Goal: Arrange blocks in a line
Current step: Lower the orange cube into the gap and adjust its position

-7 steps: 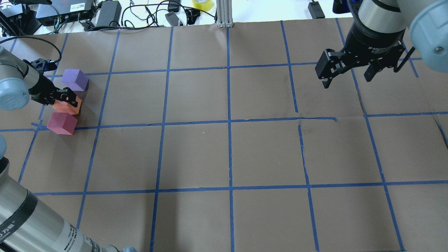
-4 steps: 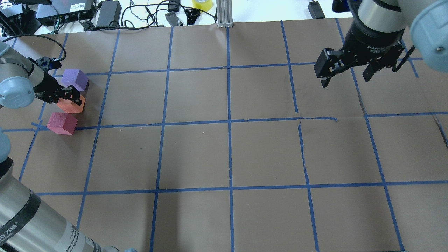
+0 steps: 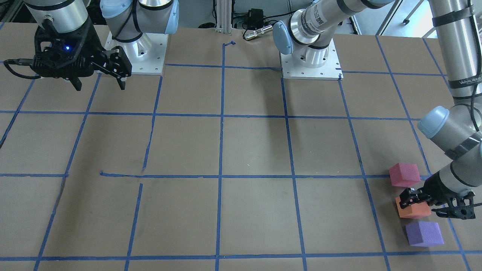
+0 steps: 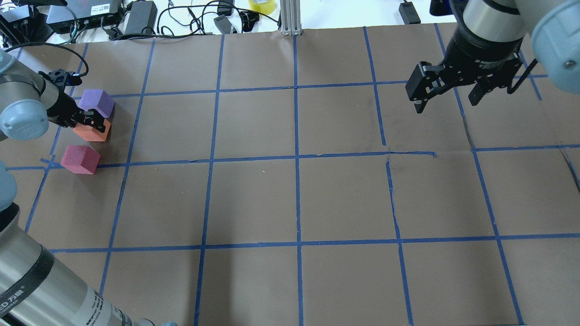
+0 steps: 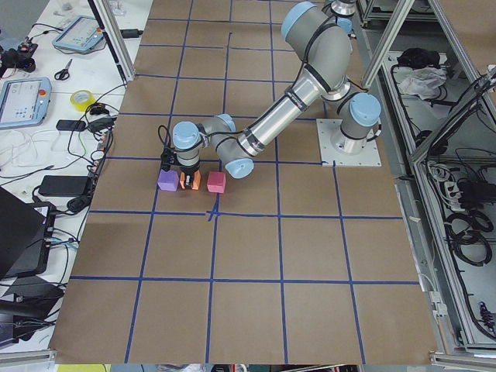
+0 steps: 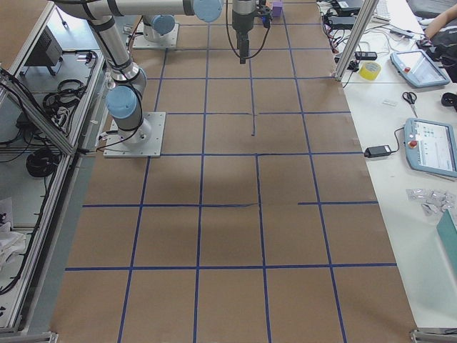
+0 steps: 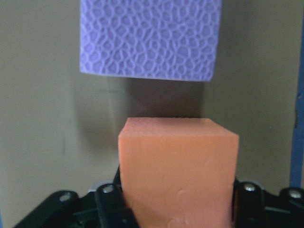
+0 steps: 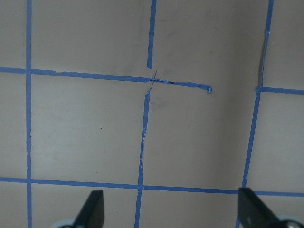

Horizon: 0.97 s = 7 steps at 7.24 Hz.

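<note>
- Shut on the orange block: left gripper, pads pressed to two opposite sides, low over the far left part of the table as seen from overhead.
- Cannot tell whether resting on the brown paper or raised just off it.
- Straight ahead in the wrist view, a narrow gap away and not touching: purple block, squarely in front.
- On the opposite, robotward side, further off than the purple one: pinkish red block, sitting on a blue tape line beside a grid crossing.
- All three roughly in one row, crowded into the same corner of the grid.
- Spread wide and holding nothing: right gripper, hanging above the far right of the table, well apart from the cubes.
- On the paper near it, a torn stretch of tape.
- Beyond the table's far edge: cables, power bricks, a yellow tape roll, an aluminium post.
</note>
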### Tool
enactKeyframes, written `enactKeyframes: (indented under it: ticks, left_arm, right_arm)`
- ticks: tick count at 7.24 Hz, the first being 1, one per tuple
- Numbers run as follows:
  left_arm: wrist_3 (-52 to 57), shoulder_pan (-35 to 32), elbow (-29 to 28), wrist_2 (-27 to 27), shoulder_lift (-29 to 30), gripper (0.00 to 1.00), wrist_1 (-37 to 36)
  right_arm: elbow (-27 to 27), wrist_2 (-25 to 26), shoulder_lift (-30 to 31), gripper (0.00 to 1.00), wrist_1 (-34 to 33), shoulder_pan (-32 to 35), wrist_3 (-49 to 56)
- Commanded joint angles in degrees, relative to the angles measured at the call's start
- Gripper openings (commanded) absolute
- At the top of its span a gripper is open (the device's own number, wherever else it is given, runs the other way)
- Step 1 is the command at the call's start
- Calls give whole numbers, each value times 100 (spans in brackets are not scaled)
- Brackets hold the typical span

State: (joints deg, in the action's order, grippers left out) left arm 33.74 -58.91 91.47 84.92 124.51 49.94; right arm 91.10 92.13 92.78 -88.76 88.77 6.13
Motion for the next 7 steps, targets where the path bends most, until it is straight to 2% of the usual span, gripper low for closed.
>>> enactKeyframes:
  ticks: [1, 7]
  left_arm:
    - [27, 2, -6, 16, 3, 0, -19]
    - [36, 19, -6, 33, -6, 0, -28]
  right_arm:
    - [4, -11, 4, 100, -1, 0, -7]
    - [4, -11, 4, 100, -9, 0, -420]
